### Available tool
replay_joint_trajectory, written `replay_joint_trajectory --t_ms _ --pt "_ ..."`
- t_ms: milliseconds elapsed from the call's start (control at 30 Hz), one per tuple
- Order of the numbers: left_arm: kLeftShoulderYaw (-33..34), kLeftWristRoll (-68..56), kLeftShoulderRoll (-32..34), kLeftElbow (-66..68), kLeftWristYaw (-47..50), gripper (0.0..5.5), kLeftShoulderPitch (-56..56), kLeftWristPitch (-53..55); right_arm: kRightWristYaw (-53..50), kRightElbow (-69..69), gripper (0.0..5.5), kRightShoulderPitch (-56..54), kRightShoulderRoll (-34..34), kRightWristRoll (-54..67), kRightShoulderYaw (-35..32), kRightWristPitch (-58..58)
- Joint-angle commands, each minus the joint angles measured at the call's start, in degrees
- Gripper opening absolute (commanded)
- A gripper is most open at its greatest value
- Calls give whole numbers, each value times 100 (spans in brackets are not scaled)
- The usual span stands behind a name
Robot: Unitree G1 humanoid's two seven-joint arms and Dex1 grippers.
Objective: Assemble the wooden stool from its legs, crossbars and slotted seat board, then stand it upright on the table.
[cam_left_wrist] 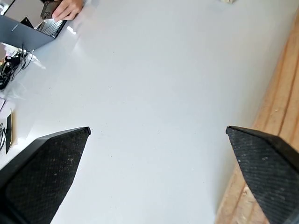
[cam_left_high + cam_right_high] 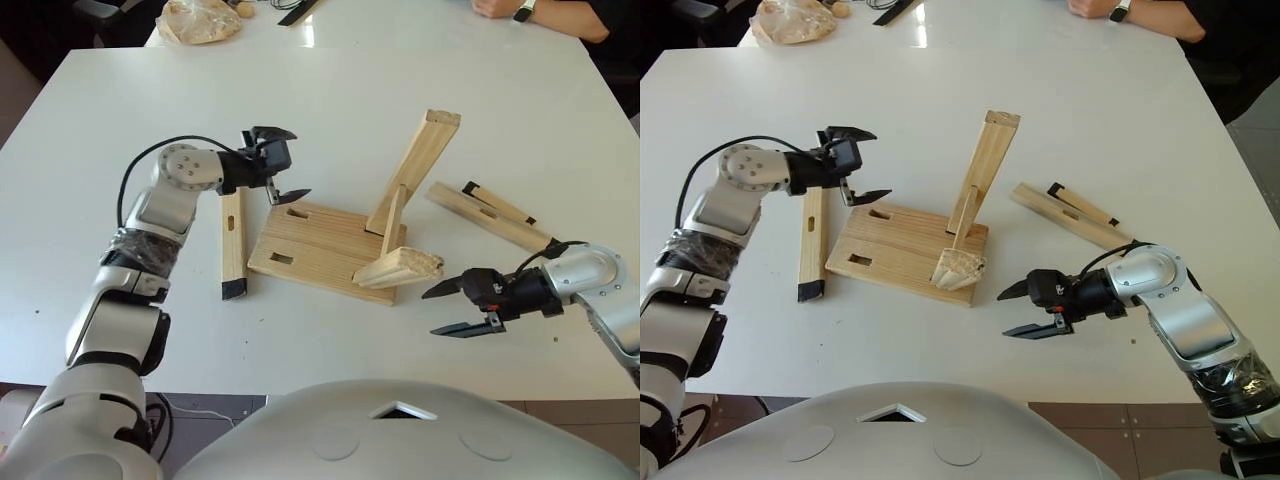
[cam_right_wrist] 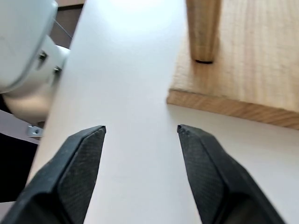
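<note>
Right tool spread and empty, low over the white desk, forearm reaching leftward. Just left of it, the flat pale slotted wooden seat board, with a wooden leg-and-crossbar frame standing up from its right end. Left tool likewise spread, above the board's far-left corner. Beside it, a loose black-tipped wooden leg lying near-to-far, likely the left arm's to take.

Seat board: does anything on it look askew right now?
No. On the seat board's right end, one leg stands up in its slot, and a second leg joined to it by a crossbar stands in its slot near the board's near corner.
</note>
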Motion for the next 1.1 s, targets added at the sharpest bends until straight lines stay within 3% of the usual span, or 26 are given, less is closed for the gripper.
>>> replay_joint_trajectory --t_ms 33,233,433,733,1100 --pt "-210 390 -294 890 221 539 -178 -849 18 -184 282 -35 2 -4 233 127" --pt "-285 673 -330 1702 527 539 115 -1636 -132 -182 282 -214 153 -202 621 220" --pt "-224 442 44 1459 127 539 561 -1739 -1034 351 282 -543 889 -790 957 249" --pt "108 -603 432 -884 26 539 2750 -439 -2359 1446 282 -1257 1566 -1236 417 107" --pt "347 -841 230 -1798 452 539 2880 640 -3182 2378 282 -2069 2316 -1570 226 -334"
